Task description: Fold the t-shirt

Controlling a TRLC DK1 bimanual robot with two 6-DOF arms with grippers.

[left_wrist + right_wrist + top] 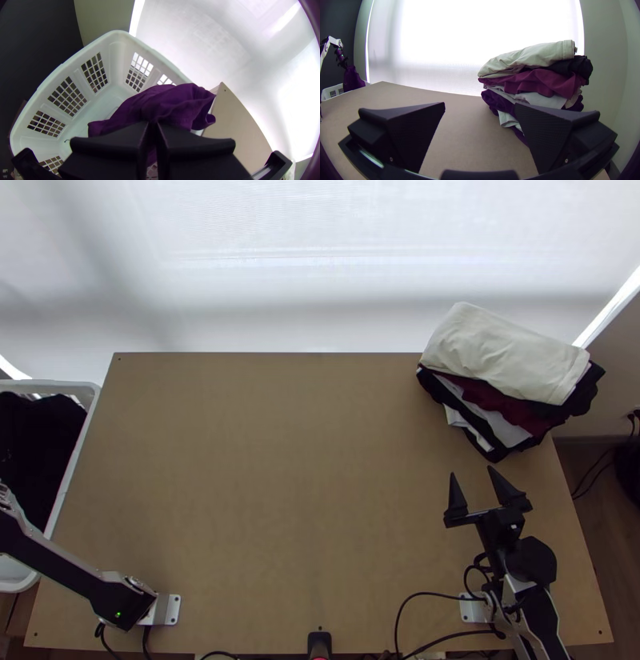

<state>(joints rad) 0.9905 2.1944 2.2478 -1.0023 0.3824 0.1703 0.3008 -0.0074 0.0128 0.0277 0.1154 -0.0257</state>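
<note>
In the left wrist view, my left gripper (153,126) is shut on a bunched cloth (166,103), purple there and nearly black in the top view (36,448). The cloth hangs from the fingers over the white basket; whether it is a t-shirt cannot be told. From the right wrist view the cloth (352,79) looks gathered at its top and wider below. My right gripper (472,472) stands open over the table's right side, nearer the front than the clothes pile. Nothing lies between its fingers in the right wrist view (480,105).
A white basket (76,390) with grid openings stands against the table's left edge. Folded clothes, topped by a cream garment (504,352), are stacked at the back right corner of the wooden table (280,484). Black cables (432,593) loop across the front right edge.
</note>
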